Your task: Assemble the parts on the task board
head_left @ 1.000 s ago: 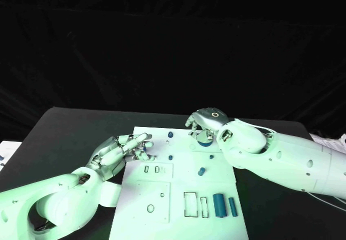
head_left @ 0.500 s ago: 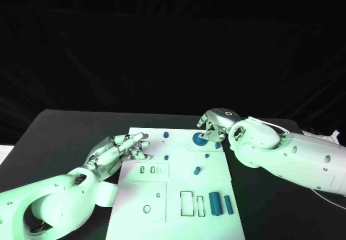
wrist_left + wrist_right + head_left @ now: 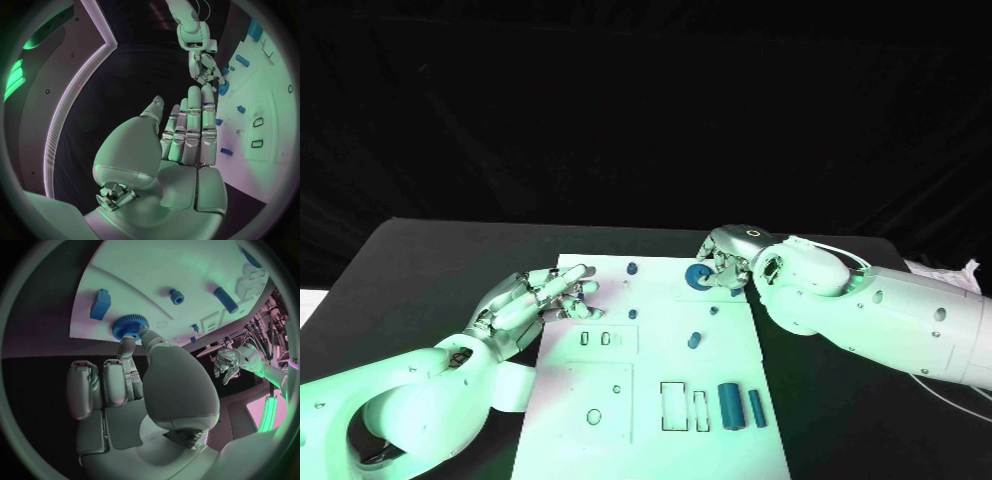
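The white task board (image 3: 653, 375) lies in the middle of the black table. A blue gear (image 3: 697, 277) sits flat at its far right part. My right hand (image 3: 728, 262) hovers just right of the gear; a fingertip (image 3: 127, 341) and the thumb touch the rim of the blue gear (image 3: 128, 326) while the other fingers are curled in. My left hand (image 3: 538, 298) hovers at the board's far left edge with its fingers (image 3: 190, 125) stretched side by side, holding nothing.
Two long blue pieces (image 3: 730, 406) (image 3: 756, 408) lie near rectangular slots at the board's near right. A short blue peg (image 3: 694, 340) lies mid-board, a small one (image 3: 630, 268) at the far edge. A blue block (image 3: 100, 304) sits beside the gear.
My right hand lifted off the gear and moved right, then dropped back beside it. The gear now shows uncovered on the board. The left hand has stayed put.
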Robot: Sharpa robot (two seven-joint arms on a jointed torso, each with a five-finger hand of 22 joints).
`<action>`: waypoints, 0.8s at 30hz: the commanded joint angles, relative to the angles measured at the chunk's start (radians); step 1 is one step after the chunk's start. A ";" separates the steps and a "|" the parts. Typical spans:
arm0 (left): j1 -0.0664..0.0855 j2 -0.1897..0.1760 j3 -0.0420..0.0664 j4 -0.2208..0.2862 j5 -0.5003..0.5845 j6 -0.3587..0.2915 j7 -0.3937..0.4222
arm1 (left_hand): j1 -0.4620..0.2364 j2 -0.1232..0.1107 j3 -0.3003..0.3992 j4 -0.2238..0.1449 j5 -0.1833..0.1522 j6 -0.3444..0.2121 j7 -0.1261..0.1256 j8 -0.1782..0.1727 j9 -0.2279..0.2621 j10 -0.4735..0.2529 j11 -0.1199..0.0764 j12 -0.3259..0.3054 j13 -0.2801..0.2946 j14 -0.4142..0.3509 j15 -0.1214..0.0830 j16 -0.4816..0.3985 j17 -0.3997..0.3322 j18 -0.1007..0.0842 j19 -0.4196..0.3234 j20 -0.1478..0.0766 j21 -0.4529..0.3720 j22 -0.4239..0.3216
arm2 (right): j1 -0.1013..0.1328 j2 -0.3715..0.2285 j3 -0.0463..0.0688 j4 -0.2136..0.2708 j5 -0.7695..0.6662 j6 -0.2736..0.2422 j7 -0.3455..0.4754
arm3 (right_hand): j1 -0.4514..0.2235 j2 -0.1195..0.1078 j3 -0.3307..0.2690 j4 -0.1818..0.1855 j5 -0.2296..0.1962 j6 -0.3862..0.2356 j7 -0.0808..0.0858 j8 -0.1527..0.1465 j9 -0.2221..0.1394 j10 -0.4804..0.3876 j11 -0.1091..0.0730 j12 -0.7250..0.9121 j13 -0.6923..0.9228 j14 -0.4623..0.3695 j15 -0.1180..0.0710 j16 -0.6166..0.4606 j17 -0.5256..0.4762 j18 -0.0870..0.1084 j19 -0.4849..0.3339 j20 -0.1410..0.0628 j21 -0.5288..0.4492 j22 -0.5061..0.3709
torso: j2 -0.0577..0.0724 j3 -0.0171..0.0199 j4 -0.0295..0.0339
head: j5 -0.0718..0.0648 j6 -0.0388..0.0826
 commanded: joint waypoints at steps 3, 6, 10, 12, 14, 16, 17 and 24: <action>0.001 0.002 0.001 0.000 0.003 0.021 0.006 | -0.001 0.007 0.000 -0.005 0.003 -0.004 0.002 -0.005 0.000 -0.007 0.002 -0.002 0.001 -0.005 0.001 0.002 0.001 0.007 -0.007 -0.002 -0.005 0.001 | -0.002 0.004 0.000 -0.007 0.004 0.038 -0.014 | 0.015 0.003 -0.006 0.009 0.005 0.000 0.000 0.008 0.003 0.012 0.003 0.045 0.047 0.045 0.004 0.014 0.016 -0.022 0.012 0.001 0.006 0.011 | 0.000 -0.0002 -0.0016 | 0.003 -0.001; 0.001 0.003 0.001 -0.001 0.003 0.022 0.006 | -0.001 0.007 0.000 -0.005 0.003 -0.004 0.002 -0.005 0.000 -0.007 0.002 -0.002 0.001 -0.005 0.001 0.002 0.001 0.007 -0.007 -0.002 -0.005 0.001 | -0.002 0.006 0.000 -0.009 0.006 0.039 -0.013 | 0.018 0.006 -0.008 0.013 0.006 0.004 0.000 0.010 0.005 0.018 0.003 0.071 0.074 0.045 0.004 0.017 0.021 -0.023 0.013 0.001 0.008 0.015 | 0.000 0.0000 -0.0013 | 0.003 -0.001; 0.001 0.003 0.001 -0.001 0.003 0.022 0.006 | -0.001 0.007 0.000 -0.005 0.003 -0.004 0.002 -0.005 0.000 -0.007 0.002 -0.002 0.001 -0.005 0.001 0.002 0.001 0.007 -0.007 -0.002 -0.005 0.001 | -0.003 0.007 0.000 -0.010 0.009 0.041 -0.011 | 0.020 0.010 -0.009 0.017 0.008 0.012 -0.002 0.015 0.007 0.027 0.002 0.105 0.108 0.046 0.004 0.021 0.027 -0.024 0.015 0.000 0.010 0.019 | 0.000 0.0001 -0.0010 | 0.003 -0.002; 0.001 0.003 0.001 -0.002 0.003 0.022 0.006 | -0.001 0.007 0.000 -0.005 0.003 -0.004 0.002 -0.005 0.000 -0.007 0.002 -0.002 0.001 -0.005 0.001 0.002 0.001 0.007 -0.007 -0.002 -0.005 0.001 | -0.003 0.007 0.000 -0.010 0.010 0.042 -0.010 | 0.021 0.013 -0.010 0.019 0.009 0.018 -0.002 0.018 0.009 0.032 0.001 0.123 0.126 0.046 0.003 0.022 0.029 -0.024 0.016 0.000 0.011 0.021 | 0.000 -0.0001 -0.0006 | 0.003 -0.003; 0.001 0.004 0.001 -0.002 0.003 0.021 0.005 | -0.001 0.007 0.000 -0.005 0.003 -0.004 0.002 -0.005 0.000 -0.007 0.002 -0.002 0.001 -0.005 0.001 0.002 0.001 0.007 -0.007 -0.002 -0.005 0.001 | -0.003 0.007 0.000 -0.011 0.012 0.044 -0.009 | 0.022 0.016 -0.010 0.021 0.010 0.023 -0.003 0.021 0.010 0.037 0.000 0.141 0.143 0.046 0.002 0.024 0.032 -0.025 0.017 -0.001 0.012 0.024 | 0.000 -0.0001 -0.0007 | 0.003 -0.003; 0.001 0.004 0.001 -0.002 0.003 0.021 0.005 | -0.001 0.007 0.000 -0.005 0.003 -0.004 0.002 -0.005 0.000 -0.007 0.002 -0.002 0.001 -0.005 0.001 0.002 0.001 0.007 -0.007 -0.002 -0.005 0.001 | -0.003 0.008 0.000 -0.013 0.015 0.045 -0.006 | 0.021 0.018 -0.011 0.023 0.010 0.029 -0.004 0.023 0.012 0.044 0.000 0.160 0.162 0.047 0.002 0.026 0.035 -0.025 0.018 -0.001 0.013 0.026 | 0.000 0.0000 -0.0007 | 0.003 -0.003; 0.001 0.004 0.001 -0.002 0.003 0.021 0.005 | -0.001 0.007 0.000 -0.005 0.003 -0.004 0.002 -0.005 0.000 -0.007 0.002 -0.002 0.001 -0.005 0.001 0.002 0.001 0.007 -0.007 -0.002 -0.005 0.001 | -0.003 0.008 0.000 -0.014 0.017 0.046 -0.005 | 0.020 0.019 -0.011 0.024 0.010 0.031 -0.005 0.024 0.012 0.046 -0.001 0.168 0.169 0.047 0.002 0.027 0.037 -0.025 0.018 -0.001 0.013 0.026 | 0.000 -0.0001 -0.0008 | 0.003 -0.003; 0.001 0.004 0.001 -0.003 0.003 0.022 0.003 | -0.001 0.007 0.000 -0.005 0.003 -0.004 0.002 -0.005 0.000 -0.007 0.002 -0.002 0.001 -0.005 0.001 0.002 0.001 0.007 -0.007 -0.002 -0.005 0.001 | -0.003 0.014 0.000 -0.028 0.031 0.065 -0.001 | 0.017 0.023 -0.013 0.029 0.010 0.039 -0.006 0.027 0.014 0.060 -0.002 0.208 0.207 0.048 0.001 0.033 0.046 -0.026 0.022 -0.002 0.016 0.034 | 0.001 -0.0002 0.0001 | 0.002 -0.004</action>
